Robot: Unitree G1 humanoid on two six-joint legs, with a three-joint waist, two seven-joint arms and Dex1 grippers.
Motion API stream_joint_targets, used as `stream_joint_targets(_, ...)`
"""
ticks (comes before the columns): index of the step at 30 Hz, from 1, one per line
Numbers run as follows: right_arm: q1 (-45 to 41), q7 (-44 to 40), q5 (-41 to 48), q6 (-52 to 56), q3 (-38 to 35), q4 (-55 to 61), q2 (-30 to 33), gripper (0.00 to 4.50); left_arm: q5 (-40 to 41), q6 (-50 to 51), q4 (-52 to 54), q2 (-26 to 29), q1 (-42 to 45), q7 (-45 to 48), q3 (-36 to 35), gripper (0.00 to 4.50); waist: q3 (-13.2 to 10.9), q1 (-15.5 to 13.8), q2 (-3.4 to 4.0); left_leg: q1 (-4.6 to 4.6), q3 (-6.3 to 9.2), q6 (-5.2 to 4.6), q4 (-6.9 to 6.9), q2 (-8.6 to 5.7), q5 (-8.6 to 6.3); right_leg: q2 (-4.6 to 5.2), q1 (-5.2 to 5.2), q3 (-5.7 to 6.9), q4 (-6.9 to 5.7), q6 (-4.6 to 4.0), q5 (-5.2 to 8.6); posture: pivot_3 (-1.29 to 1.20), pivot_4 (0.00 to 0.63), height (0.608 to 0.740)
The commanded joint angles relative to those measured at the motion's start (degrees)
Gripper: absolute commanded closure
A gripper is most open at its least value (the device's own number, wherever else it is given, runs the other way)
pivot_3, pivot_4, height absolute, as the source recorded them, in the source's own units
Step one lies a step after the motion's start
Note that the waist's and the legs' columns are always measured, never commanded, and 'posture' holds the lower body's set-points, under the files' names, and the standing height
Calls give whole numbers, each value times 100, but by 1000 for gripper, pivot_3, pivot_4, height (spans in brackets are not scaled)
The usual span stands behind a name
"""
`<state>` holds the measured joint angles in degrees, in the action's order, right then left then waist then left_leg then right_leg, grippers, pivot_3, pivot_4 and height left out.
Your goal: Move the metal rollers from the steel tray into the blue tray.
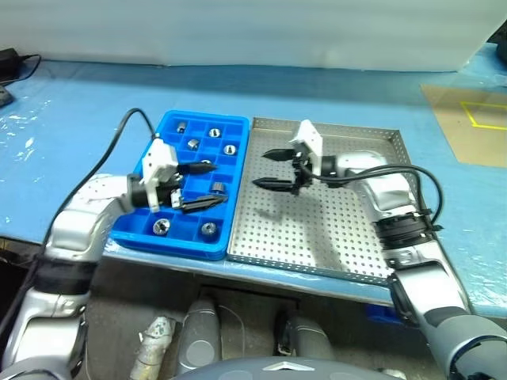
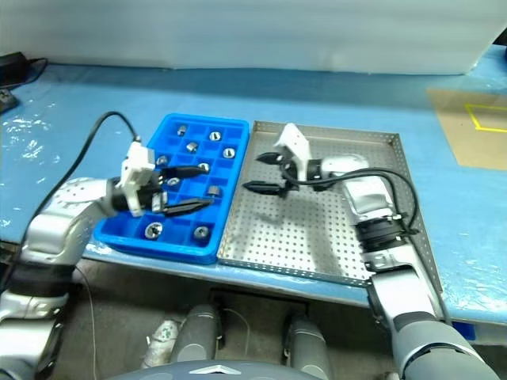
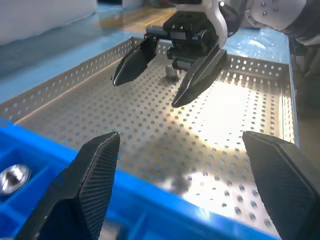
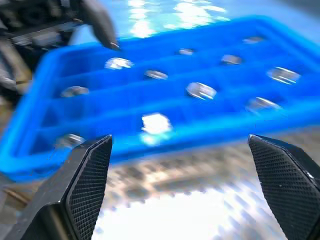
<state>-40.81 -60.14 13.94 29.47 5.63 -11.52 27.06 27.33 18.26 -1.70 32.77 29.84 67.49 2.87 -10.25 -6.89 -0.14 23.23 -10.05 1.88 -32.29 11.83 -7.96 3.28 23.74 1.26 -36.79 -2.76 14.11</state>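
Note:
The blue tray (image 1: pixel 182 247) lies left of the steel tray (image 1: pixel 333 229), edge to edge. Several metal rollers (image 1: pixel 193 144) sit in the blue tray's compartments, one per cell. My left gripper (image 1: pixel 204 186) hovers open and empty over the blue tray's right half, pointing toward the steel tray. Facing it, my right gripper (image 1: pixel 263 169) stands open and empty above the steel tray's left part. The left wrist view shows that right gripper (image 3: pixel 145 93) over the perforated floor. In the right wrist view the blue tray (image 4: pixel 165 137) and its rollers (image 4: pixel 201 90) lie beyond the open fingers.
Both trays rest near the front edge of a table covered in blue film (image 1: pixel 71 127). A brown board with yellow tape (image 1: pixel 467 123) lies at the far right. A black cable and plug (image 1: pixel 12 59) sit at the far left corner.

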Motion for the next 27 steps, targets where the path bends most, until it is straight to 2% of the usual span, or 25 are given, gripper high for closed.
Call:
stream_joint_targets(1,145,721,-71,-246,-555,-116,134,30,-212,-439,-566,-423,516,276,315,352,0,104,-1,2,0,-3,-1,0,-2,-2,1,0,0,12,-7,-154,150,740)
stream_joint_targets(5,469,1881,-349,-780,-1157,-657,207,30,-355,-777,-1385,-1197,1110,344,516,352,0,282,0,6,-1,-11,-6,0,-6,-7,3,1,-1,12,-8,-229,150,740)
stream_joint_targets(9,763,2405,-363,-1000,-1430,-597,174,30,-422,-883,-1616,-1473,1259,573,617,352,0,479,0,9,-1,-28,-15,-1,-16,-8,1,1,0,13,-9,-281,150,740)
stream_joint_targets(15,958,3030,-591,-1506,-1494,-1030,137,30,-557,-1029,-1885,-1618,1347,748,652,352,0,658,1,4,-3,-37,-24,3,-21,-11,-3,-1,1,-5,1,-308,150,740)
stream_joint_targets(19,927,3135,-634,-1821,-1424,-1601,35,30,-579,-1020,-1903,-1669,1353,748,604,352,0,658,2,-19,-2,-74,-46,4,-44,-8,-43,1,7,-12,6,-301,150,740)
stream_joint_targets(27,503,3234,-819,-2390,-1210,-2779,-205,30,-573,-880,-1689,-1504,1156,713,549,352,-1,668,6,-13,-5,-96,-72,2,-57,1,-49,-1,7,-10,4,-275,150,740)
